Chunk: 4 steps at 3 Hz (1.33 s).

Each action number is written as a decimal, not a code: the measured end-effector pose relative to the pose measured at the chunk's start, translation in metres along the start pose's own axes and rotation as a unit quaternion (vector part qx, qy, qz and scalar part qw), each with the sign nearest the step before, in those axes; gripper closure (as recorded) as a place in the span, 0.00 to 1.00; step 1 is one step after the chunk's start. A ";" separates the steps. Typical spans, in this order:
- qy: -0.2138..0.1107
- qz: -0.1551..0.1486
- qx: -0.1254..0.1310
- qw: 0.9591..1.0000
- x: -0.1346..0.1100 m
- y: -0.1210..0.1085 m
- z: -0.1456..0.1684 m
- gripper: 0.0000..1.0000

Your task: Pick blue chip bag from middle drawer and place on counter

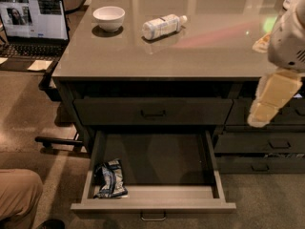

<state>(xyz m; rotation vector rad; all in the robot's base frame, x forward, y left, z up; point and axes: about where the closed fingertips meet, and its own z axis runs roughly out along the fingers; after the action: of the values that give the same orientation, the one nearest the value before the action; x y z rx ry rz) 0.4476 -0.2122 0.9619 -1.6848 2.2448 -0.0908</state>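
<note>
The middle drawer (152, 205) is pulled open below the counter (200, 46). The blue chip bag (110, 178), crumpled with silver patches, lies in the drawer's front left corner. My gripper (272, 97), pale yellow under a white wrist, hangs at the right edge of the view. It is in front of the counter's right end, above and well to the right of the open drawer, far from the bag. Nothing shows in it.
A clear plastic bottle (163, 26) lies on the counter beside a white bowl (108, 17). A closed drawer (152, 111) sits above the open one, with narrower drawers (271, 144) to the right. An open laptop (33, 25) stands at the left. A person's knee (19, 197) is at the bottom left.
</note>
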 end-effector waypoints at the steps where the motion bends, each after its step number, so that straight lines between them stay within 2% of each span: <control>1: -0.022 0.021 -0.005 1.000 -0.005 -0.003 0.042 0.00; 2: -0.065 0.028 -0.017 0.997 -0.025 -0.002 0.101 0.00; 3: -0.117 0.021 -0.043 0.992 -0.061 0.004 0.170 0.00; 4: -0.163 0.003 -0.086 0.983 -0.102 0.021 0.239 0.00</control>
<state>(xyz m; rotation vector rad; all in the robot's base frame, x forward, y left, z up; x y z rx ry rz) 0.5243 -0.0748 0.7543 -1.6369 2.0590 0.3652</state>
